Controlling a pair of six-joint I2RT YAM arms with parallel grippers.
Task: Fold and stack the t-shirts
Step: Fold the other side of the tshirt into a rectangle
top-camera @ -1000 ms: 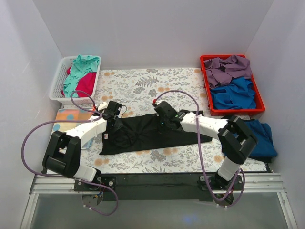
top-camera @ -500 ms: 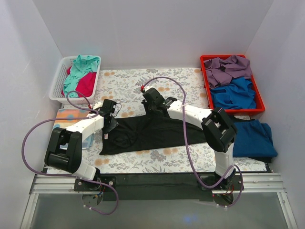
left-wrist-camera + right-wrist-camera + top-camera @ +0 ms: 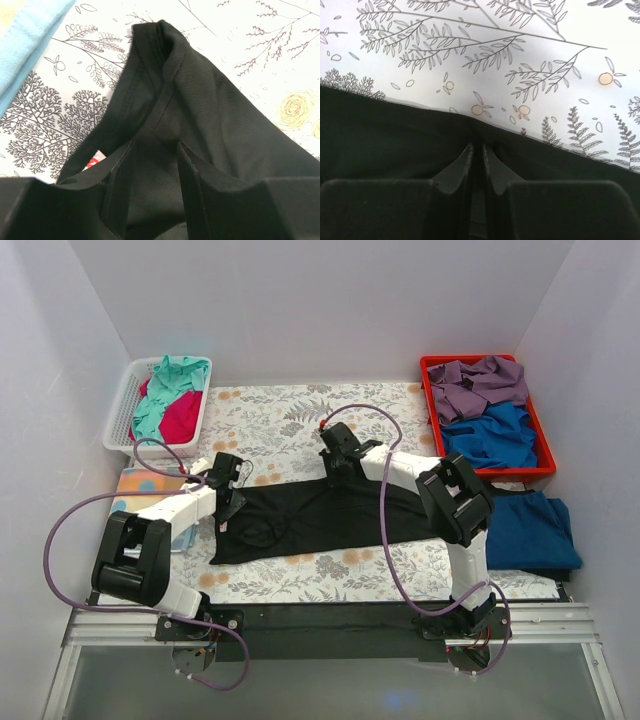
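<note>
While my right pincer (image 3: pixel 477 148) moves shut and empty over the far edge of the black t-shirt (image 3: pixel 320 515), my left pincer (image 3: pixel 156 147) gapes open over its collar; I reckon it must close before we fold.

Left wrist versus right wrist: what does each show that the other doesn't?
Left wrist only: the collar of the black shirt, its pale label, a light blue cloth in the corner, and the left gripper open with black cloth between its fingers. Right wrist only: the right gripper shut and empty over the shirt's straight edge. Both: the black shirt lying on the floral sheet.
</note>
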